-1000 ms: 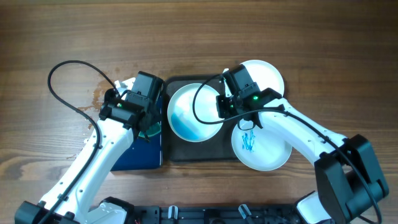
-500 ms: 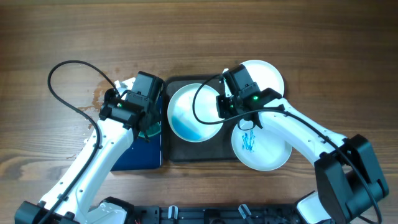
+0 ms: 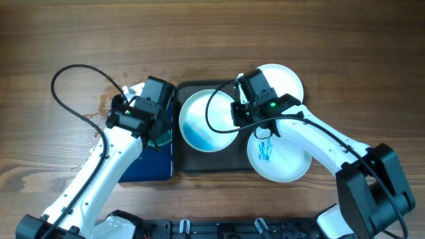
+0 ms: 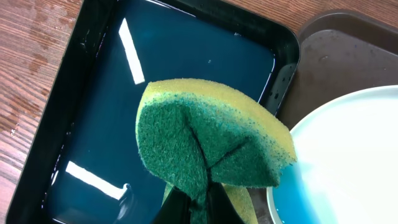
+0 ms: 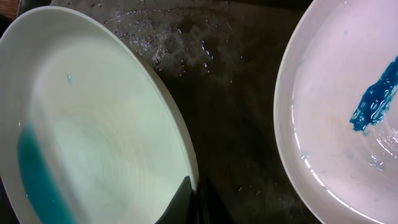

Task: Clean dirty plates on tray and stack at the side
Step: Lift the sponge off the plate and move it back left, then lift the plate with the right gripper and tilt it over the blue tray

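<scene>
scribbled plate point(image 3: 279, 158) nearest, at the tray point(image 3: 199, 162) right edge. right gripper point(image 5: 193, 196) pinches rim of middle plate point(image 3: 206, 119), over tray. left gripper point(image 4: 198, 202) clamps sponge point(image 4: 205, 137) above blue tray point(image 3: 156, 166). third plate point(image 3: 285, 79) farthest.

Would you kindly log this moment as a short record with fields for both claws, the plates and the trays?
left claw: shut on sponge, held over blue tray
blue tray: holds liquid, left of grey tray
right claw: shut on rim of middle plate
middle plate: on grey tray, blue liquid pooled inside
front plate: blue scribble, overlaps grey tray's right edge
far plate: partly hidden by right arm
</scene>
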Controlling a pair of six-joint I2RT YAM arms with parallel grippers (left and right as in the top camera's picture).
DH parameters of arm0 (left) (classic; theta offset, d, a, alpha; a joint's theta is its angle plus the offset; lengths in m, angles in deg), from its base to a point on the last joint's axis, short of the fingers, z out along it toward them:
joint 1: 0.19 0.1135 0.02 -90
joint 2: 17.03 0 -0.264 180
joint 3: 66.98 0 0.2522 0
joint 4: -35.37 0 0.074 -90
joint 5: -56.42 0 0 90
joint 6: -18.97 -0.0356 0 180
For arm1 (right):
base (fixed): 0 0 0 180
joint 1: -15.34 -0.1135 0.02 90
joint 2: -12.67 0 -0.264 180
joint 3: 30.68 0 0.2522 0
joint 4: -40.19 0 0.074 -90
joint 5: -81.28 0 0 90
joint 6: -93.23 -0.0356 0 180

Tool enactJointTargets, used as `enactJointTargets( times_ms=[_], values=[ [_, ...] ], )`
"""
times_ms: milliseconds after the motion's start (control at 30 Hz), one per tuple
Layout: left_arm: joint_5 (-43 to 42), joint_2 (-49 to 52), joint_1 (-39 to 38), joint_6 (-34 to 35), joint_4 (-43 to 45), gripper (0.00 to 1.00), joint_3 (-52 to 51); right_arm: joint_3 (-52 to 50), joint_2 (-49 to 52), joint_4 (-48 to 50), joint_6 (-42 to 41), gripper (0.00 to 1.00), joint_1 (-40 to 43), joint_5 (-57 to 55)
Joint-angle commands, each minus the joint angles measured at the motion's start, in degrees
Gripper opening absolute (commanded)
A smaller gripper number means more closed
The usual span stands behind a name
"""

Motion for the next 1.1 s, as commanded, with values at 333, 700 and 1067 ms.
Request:
enactJointTargets(
  times_ms=[333, 700, 1067],
  values=[
    [1.2, -1.05, 0.28, 0.92, -0.07, 0.04, 1.03, -0.13, -1.7, 2.75, 2.89, 0.04, 0.28, -0.57],
    [-0.66, -1.05, 7.89, -1.09, -1.31, 0.04, 1.03, -0.09, -9.49, 4.09, 7.48, 0.04, 0.28, -2.32],
    [-4.35, -1.07, 19.08, -6.84, -0.94, 0.04, 6.12, 9.68, -11.06, -10.67, 8.61, 0.05, 0.28, -6.1]
  ],
)
